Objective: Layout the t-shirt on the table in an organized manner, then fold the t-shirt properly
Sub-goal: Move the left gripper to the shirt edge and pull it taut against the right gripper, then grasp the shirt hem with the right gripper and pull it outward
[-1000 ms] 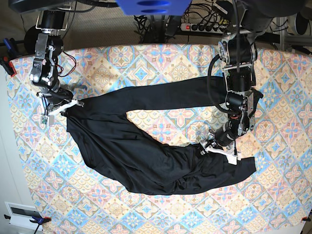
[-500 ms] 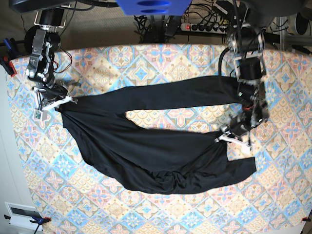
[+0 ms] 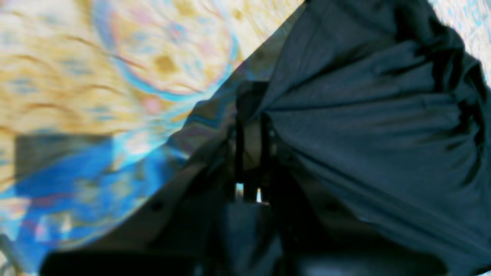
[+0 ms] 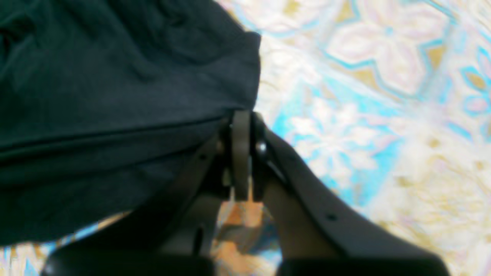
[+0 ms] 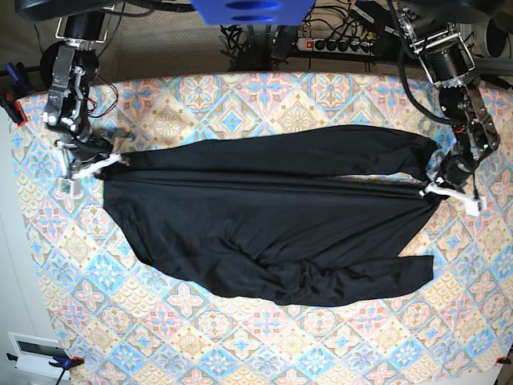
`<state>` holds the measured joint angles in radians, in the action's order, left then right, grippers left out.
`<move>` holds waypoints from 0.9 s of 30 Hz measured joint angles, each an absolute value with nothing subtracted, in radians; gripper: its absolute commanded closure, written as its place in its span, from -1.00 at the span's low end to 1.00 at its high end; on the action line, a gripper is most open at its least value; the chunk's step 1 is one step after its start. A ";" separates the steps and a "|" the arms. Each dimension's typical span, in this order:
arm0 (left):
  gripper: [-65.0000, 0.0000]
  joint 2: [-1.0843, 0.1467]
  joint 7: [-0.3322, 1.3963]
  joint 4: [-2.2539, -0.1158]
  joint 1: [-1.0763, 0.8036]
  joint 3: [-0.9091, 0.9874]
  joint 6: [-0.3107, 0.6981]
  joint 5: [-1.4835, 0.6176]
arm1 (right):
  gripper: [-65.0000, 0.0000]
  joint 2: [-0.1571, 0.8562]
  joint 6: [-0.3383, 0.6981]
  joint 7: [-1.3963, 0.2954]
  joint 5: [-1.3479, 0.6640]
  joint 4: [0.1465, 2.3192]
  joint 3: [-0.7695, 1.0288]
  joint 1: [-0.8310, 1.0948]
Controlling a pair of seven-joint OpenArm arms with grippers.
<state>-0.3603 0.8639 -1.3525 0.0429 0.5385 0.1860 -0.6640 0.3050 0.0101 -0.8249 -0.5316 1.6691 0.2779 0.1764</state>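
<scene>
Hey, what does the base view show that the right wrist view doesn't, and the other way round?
Only the base view shows the whole t-shirt pulled out across the table between both arms, the left gripper shut on its far edge, and the cables behind the table. Only the right wrist view shows up close the right gripper shut, its fingers pressed together on a hem at the cloth's corner. Both show black fabric on the patterned tablecloth and the right gripper holding the t-shirt.
</scene>
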 measured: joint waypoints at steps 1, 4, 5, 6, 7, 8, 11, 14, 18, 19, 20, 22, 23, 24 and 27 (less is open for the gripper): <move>1.00 -0.360 0.865 -1.355 0.038 0.567 0.186 -0.664 | 1.00 0.305 0.006 -0.834 -0.532 1.669 0.246 0.178; 1.00 -0.369 0.869 -1.355 0.018 0.655 0.184 -0.659 | 1.00 0.303 0.007 -0.839 -0.532 1.668 0.151 0.185; 1.00 -0.371 0.868 -1.355 0.012 0.683 0.184 -0.660 | 1.00 0.303 0.007 -0.839 -0.532 1.668 0.127 0.184; 1.00 -0.373 0.866 -1.355 0.005 0.711 0.184 -0.659 | 1.00 0.302 0.007 -0.839 -0.532 1.668 0.102 0.183; 1.00 -0.374 0.865 -1.355 0.000 0.733 0.180 -0.658 | 1.00 0.303 0.011 -0.839 -0.535 1.668 0.083 0.180; 1.00 -0.373 0.865 -1.355 -0.003 0.754 0.178 -0.654 | 1.00 0.303 0.013 -0.838 -0.536 1.669 0.068 0.180; 1.00 -0.368 0.868 -1.355 -0.005 0.813 0.179 -0.652 | 1.00 0.303 0.014 -0.839 -0.536 1.669 0.039 0.183; 1.00 -0.369 0.869 -1.355 -0.006 0.825 0.181 -0.651 | 0.94 0.303 0.014 -0.862 -0.537 1.669 0.036 0.182; 1.00 -0.369 0.868 -1.355 -0.006 0.825 0.181 -0.648 | 0.67 0.304 -0.002 -0.887 -0.526 1.701 0.041 0.185; 1.00 -0.369 0.868 -1.355 -0.006 0.825 0.181 -0.648 | 0.60 0.305 -0.003 -0.883 -0.524 1.726 0.043 0.185; 0.99 -0.369 0.863 -1.355 -0.012 0.824 0.180 -0.647 | 0.55 0.305 -0.005 -0.873 -0.524 1.756 0.044 0.185; 0.99 -0.368 0.865 -1.355 -0.020 0.823 0.179 -0.646 | 0.47 0.305 -0.001 -0.847 -0.527 1.808 0.044 0.173; 0.99 -0.368 0.865 -1.355 -0.021 0.823 0.179 -0.645 | 0.45 0.305 -0.001 -0.836 -0.528 1.826 0.044 0.167; 0.99 -0.368 0.865 -1.355 -0.022 0.823 0.177 -0.643 | 0.45 0.305 0.000 -0.831 -0.528 1.836 0.044 0.163; 0.99 -0.368 0.860 -1.355 -0.033 0.823 0.181 -0.648 | 0.44 0.306 -0.001 -0.841 -0.528 1.822 0.044 0.168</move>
<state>-0.3679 0.8604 -1.3552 -0.0334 0.8227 0.1810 -0.6483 0.3058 -0.0006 -0.8406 -0.5278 1.8225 0.0437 0.1677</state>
